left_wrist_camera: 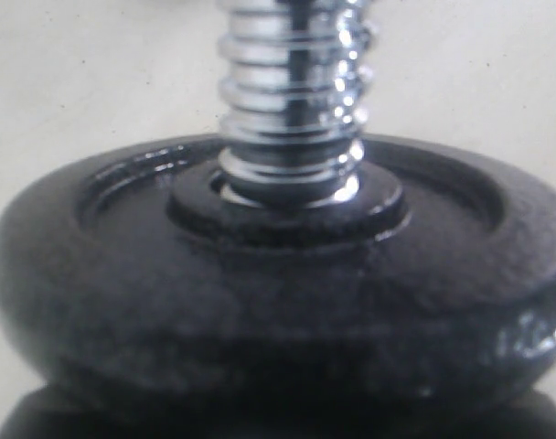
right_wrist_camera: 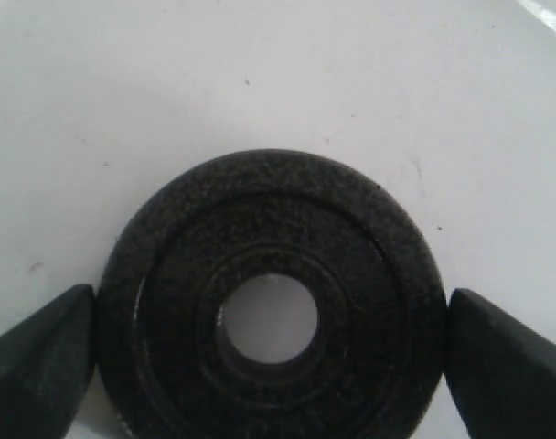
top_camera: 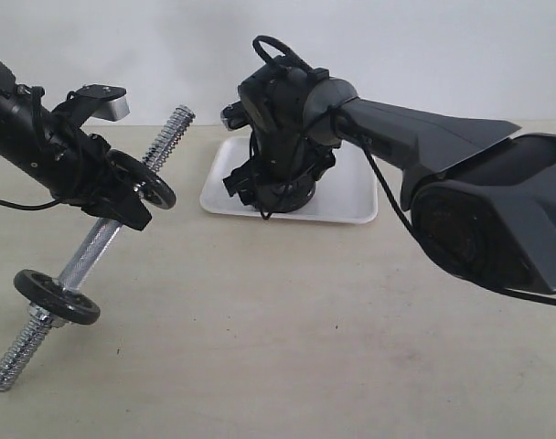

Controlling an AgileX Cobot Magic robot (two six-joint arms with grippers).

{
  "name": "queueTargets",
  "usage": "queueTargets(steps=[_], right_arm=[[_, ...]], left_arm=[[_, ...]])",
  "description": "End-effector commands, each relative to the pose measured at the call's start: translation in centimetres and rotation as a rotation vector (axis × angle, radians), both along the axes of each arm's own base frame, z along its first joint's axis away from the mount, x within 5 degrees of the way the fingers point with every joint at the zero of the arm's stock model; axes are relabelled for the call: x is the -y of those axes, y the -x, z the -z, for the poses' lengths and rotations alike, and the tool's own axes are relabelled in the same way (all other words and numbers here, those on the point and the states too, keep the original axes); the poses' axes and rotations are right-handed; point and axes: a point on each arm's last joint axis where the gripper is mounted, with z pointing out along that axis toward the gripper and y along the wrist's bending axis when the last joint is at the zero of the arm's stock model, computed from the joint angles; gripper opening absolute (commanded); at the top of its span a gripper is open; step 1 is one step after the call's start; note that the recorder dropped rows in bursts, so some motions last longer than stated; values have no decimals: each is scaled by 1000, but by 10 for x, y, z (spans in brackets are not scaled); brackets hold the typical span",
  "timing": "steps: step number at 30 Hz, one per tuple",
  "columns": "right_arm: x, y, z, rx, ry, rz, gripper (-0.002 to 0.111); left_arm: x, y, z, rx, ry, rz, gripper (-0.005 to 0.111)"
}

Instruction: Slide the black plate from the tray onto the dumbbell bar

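Background: a plain off-white wall (top_camera: 424, 55) ran across the whole rear of the exterior view, uniform in tone. Furniture: one tabletop (top_camera: 287, 347), beige and matt, met that wall along a straight far edge. Its surface carried faint scuffs and a few small dark specks. Lighting was even and diffuse; shadows on the tabletop were soft-edged and lay close under whatever cast them. The left wrist view showed the same beige surface, blurred.
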Motion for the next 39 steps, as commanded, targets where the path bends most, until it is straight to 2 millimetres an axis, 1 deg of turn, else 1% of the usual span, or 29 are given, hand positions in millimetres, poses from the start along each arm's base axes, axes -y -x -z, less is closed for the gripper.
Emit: queueTargets(steps=[1, 8, 13, 26, 31, 34, 39], right_arm=[[13, 14, 39, -213, 145, -48, 0], [7, 20, 42, -284, 92, -145, 0], [2, 26, 43, -344, 38, -168, 0], [2, 25, 43, -343, 44, -173, 0], [6, 22, 43, -316, 97, -180, 0], [8, 22, 49, -316, 123, -183, 0], [9, 25, 73, -362, 133, -179, 0]], left_arm=[[5, 1, -35, 76, 89, -36, 4], [4, 2, -34, 73, 74, -24, 4], [4, 2, -34, 73, 74, -24, 4], [4, 3, -34, 60, 77, -16, 4], [4, 3, -34, 60, 77, -16, 4], [4, 3, -34, 58, 77, -15, 4], [4, 3, -34, 58, 77, -15, 4]])
